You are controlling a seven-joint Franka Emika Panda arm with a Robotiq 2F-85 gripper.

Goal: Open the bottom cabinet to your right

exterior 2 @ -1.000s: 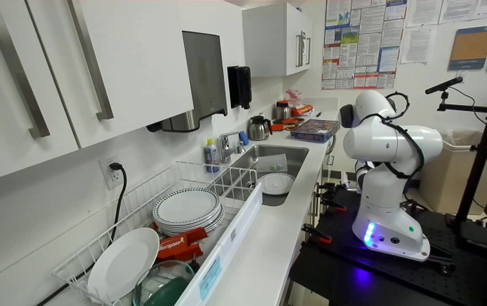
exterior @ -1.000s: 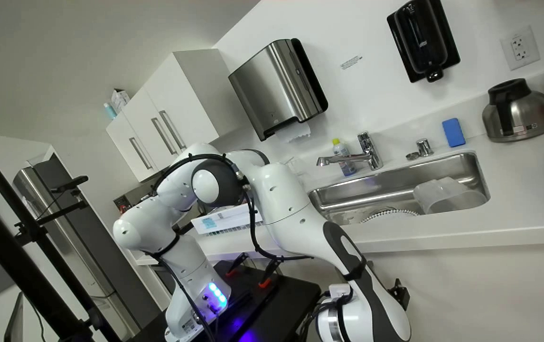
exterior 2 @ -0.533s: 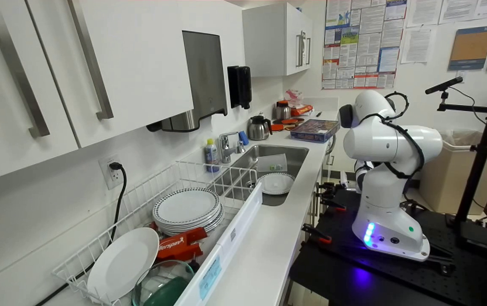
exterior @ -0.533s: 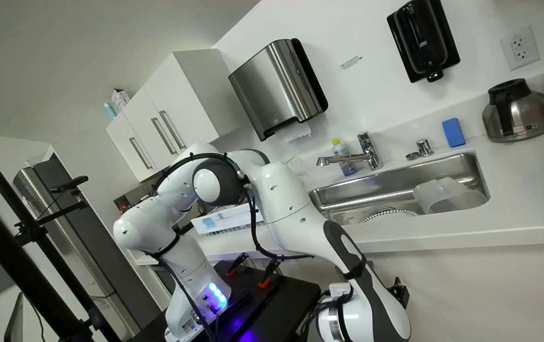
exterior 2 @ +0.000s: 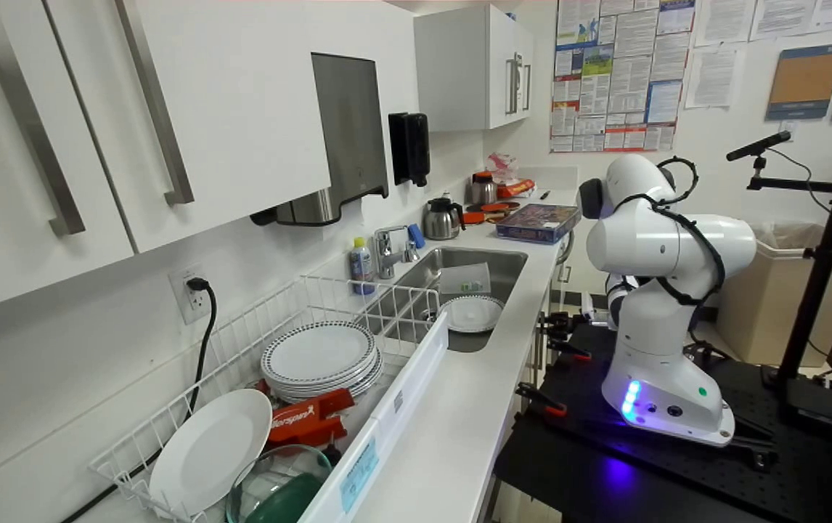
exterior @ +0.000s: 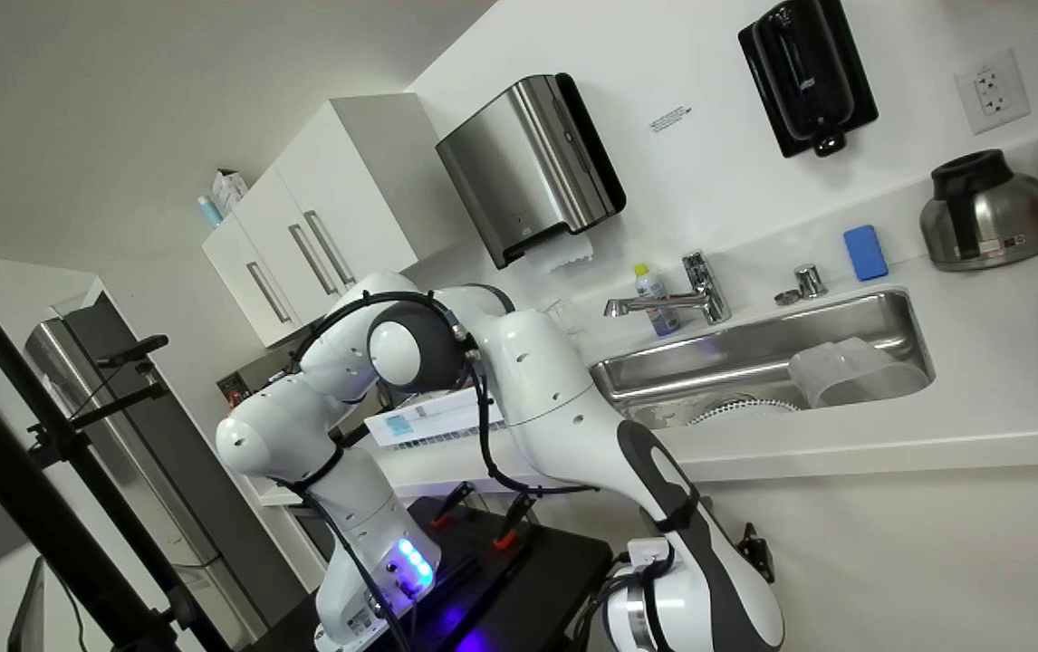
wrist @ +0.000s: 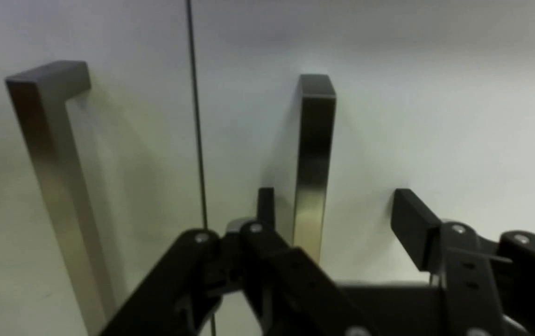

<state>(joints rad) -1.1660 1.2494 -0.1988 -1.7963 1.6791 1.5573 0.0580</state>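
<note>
The bottom cabinet [wrist: 435, 121] fills the wrist view as flat white doors split by a thin dark seam. A silver bar handle [wrist: 313, 154] stands on the right door and another handle [wrist: 57, 177] on the left door. My gripper [wrist: 334, 191] is open. Its fingers are apart on either side of the right door's handle, which is closer to the left finger. No grip on it shows. In an exterior view the white cabinet front [exterior: 917, 552] lies under the counter, and part of the gripper [exterior: 756, 552] shows behind the wrist. The doors look shut.
The white counter [exterior: 990, 435] overhangs the cabinet and holds a steel sink [exterior: 754, 353]. A black table [exterior 2: 568, 472] with clamps [exterior 2: 543, 398] carries the arm's base beside the counter. A dish rack [exterior 2: 409, 385] and a game box [exterior 2: 538, 222] stand on the counter.
The visible part of the gripper has shifted slightly up and to the left in an exterior view. The rest of the arm and the scene look the same.
</note>
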